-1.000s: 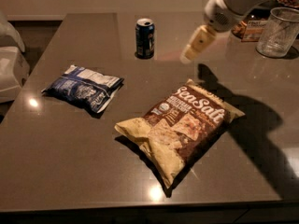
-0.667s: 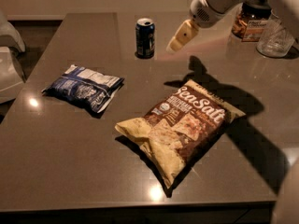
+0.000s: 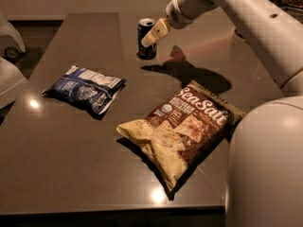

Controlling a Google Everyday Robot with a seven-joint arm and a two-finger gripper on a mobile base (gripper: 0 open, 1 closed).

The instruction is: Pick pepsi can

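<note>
Gripper: pale yellow gripper at the end of a white arm that reaches in from the upper right. From the camera, its tip lies across the upper right part of the pepsi can.
Gripper state: it is spread open, but I cannot tell whether it touches the can or only hangs in front of it.
Pepsi can: the pepsi can stands upright on the far middle of the table. It is dark blue with a silver top rim, and its lower half shows below the gripper.
Table: the table is dark, grey-brown and glossy, with a few bright spots of reflected light near the front and left.
Blue bag: a flat, crinkled blue-and-white snack bag lies on the left part of the table, well apart from the can and nearer the camera.
Chip bag: a larger brown and tan chip bag marked "Sea Salt" lies at an angle right of centre, between the can and the front edge and touching neither the can nor the blue bag.
Shadow: a dark shadow falls on the table just right of the can, reaching toward the top of the chip bag.
Robot body: a broad white rounded robot body fills the lower right corner and covers that part of the table.
Left edge: white rounded shapes show beyond the table's left side.
</note>
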